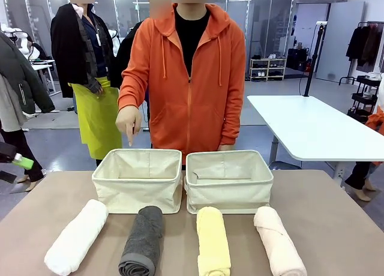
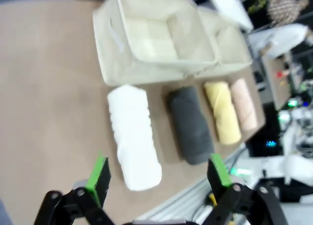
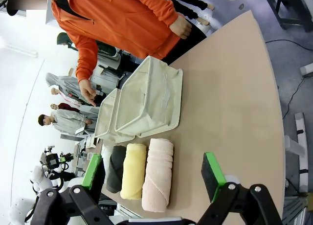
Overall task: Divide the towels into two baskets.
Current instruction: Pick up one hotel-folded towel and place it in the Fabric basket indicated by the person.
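Four rolled towels lie in a row near the table's front: white (image 1: 76,236), dark grey (image 1: 143,240), pale yellow (image 1: 213,240) and peach-pink (image 1: 278,240). Behind them two cream canvas baskets stand side by side, left basket (image 1: 138,180) and right basket (image 1: 228,181), both with nothing inside. My left gripper (image 2: 159,178) hangs open above the table, to the left of the white towel (image 2: 133,142). My right gripper (image 3: 154,176) is open too, hovering off to the side of the peach-pink towel (image 3: 158,173). A person's hand (image 1: 128,121) points down at the left basket.
The person in an orange hoodie (image 1: 189,78) stands at the far table edge behind the baskets. Bare brown tabletop (image 1: 336,216) spreads right and left of the towels. Another white table (image 1: 312,129) and other people stand farther back.
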`<move>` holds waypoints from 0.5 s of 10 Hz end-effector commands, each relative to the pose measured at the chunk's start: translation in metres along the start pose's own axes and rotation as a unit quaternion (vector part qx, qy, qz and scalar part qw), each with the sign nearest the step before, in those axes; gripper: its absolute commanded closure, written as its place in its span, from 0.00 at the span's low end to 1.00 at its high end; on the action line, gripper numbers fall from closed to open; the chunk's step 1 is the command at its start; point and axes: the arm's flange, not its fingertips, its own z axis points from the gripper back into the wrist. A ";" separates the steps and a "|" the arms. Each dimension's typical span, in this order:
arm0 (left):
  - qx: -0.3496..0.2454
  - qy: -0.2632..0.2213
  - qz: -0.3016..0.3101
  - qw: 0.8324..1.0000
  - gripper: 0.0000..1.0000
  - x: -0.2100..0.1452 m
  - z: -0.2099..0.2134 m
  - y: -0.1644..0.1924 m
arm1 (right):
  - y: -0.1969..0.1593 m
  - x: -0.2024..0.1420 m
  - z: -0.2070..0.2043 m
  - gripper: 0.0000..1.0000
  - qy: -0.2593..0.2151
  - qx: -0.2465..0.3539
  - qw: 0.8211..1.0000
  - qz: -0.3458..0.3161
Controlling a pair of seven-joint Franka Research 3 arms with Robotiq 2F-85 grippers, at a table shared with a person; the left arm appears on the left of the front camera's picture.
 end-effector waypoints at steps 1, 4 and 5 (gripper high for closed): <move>0.046 0.067 -0.028 0.996 0.00 -0.007 -0.029 -0.017 | 0.002 0.000 0.001 0.00 -0.002 0.006 1.000 0.002; 0.115 0.119 -0.075 0.983 0.00 -0.017 -0.089 -0.026 | 0.002 0.000 0.001 0.00 -0.002 0.006 1.000 0.002; 0.129 0.126 -0.075 0.981 0.00 -0.017 -0.106 -0.025 | 0.002 0.000 0.001 0.00 -0.002 0.006 1.000 0.002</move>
